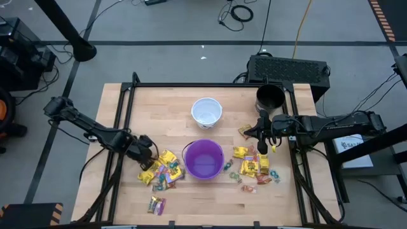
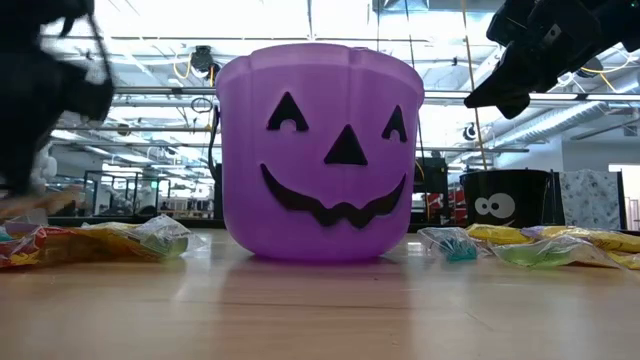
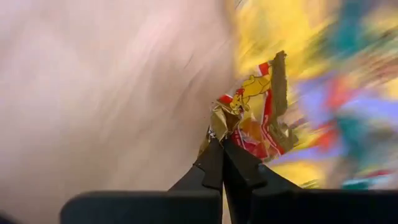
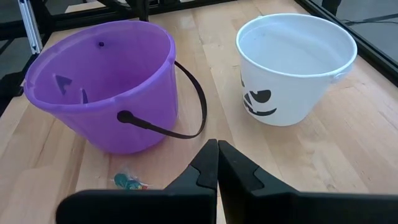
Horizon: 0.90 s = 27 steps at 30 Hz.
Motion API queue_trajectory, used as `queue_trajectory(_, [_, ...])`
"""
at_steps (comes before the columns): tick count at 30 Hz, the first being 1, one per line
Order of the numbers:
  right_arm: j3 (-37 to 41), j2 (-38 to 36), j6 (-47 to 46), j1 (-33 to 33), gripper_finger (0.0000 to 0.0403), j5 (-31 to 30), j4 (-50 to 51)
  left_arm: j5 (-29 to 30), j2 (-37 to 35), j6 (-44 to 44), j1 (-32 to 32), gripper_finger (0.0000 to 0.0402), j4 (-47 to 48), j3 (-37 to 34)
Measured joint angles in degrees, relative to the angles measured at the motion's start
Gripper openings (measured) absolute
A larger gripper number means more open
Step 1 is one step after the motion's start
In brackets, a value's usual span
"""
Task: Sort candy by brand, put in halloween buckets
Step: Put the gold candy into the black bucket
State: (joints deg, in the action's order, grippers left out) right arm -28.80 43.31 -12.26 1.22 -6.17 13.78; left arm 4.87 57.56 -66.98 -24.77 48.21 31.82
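Three halloween buckets stand on the wooden table: white (image 1: pixel 206 112) at the far middle, purple (image 1: pixel 203 159) in front of it, black (image 1: pixel 270 97) at the far right. Candy lies in a pile (image 1: pixel 166 170) left of the purple bucket and a pile (image 1: pixel 254 166) right of it. My left gripper (image 1: pixel 147 159) is at the left pile's left edge, shut on a yellow-and-red candy packet (image 3: pixel 255 118). My right gripper (image 1: pixel 262 137) hangs shut with nothing in it above the table, right of the purple bucket. My left gripper pinches the crumpled end (image 3: pixel 219 127) of the yellow-and-red packet between its two fingertips (image 3: pixel 211 163). The fingers come from above, pointing steeply down. The rest of the packet stands out beyond the fingertips. Whether it is clear of the table, I cannot tell.
A black box with a ridged top (image 1: pixel 289 67) sits past the table's far right corner. A loose candy (image 1: pixel 156 205) lies near the front edge and another (image 1: pixel 245 130) by my right gripper. Black frame rails (image 1: pixel 127 108) run along the table's sides.
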Motion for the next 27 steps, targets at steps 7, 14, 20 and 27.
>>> queue_trajectory(7, [0.0, 0.0, 0.7, 0.0, 0.0, -2.4, 0.0, 24.7, -3.9, 17.7, 0.6, 0.0002, 0.8, 14.9])
queue_trajectory(14, [0.0, 0.0, -1.9, 0.0, 0.0, -6.3, -0.4, 44.7, -5.5, 52.3, 2.9, 0.0001, -22.2, 23.5])
queue_trajectory(20, [0.0, 0.5, -3.2, 0.0, 0.0, -6.3, -3.4, 46.6, -5.5, 77.0, 8.2, 0.0001, -51.7, 22.3])
queue_trajectory(27, [0.0, 3.0, -3.6, 0.0, 0.0, -6.1, -4.5, 37.8, -5.5, 77.0, 14.5, 0.0, -55.2, 22.2])
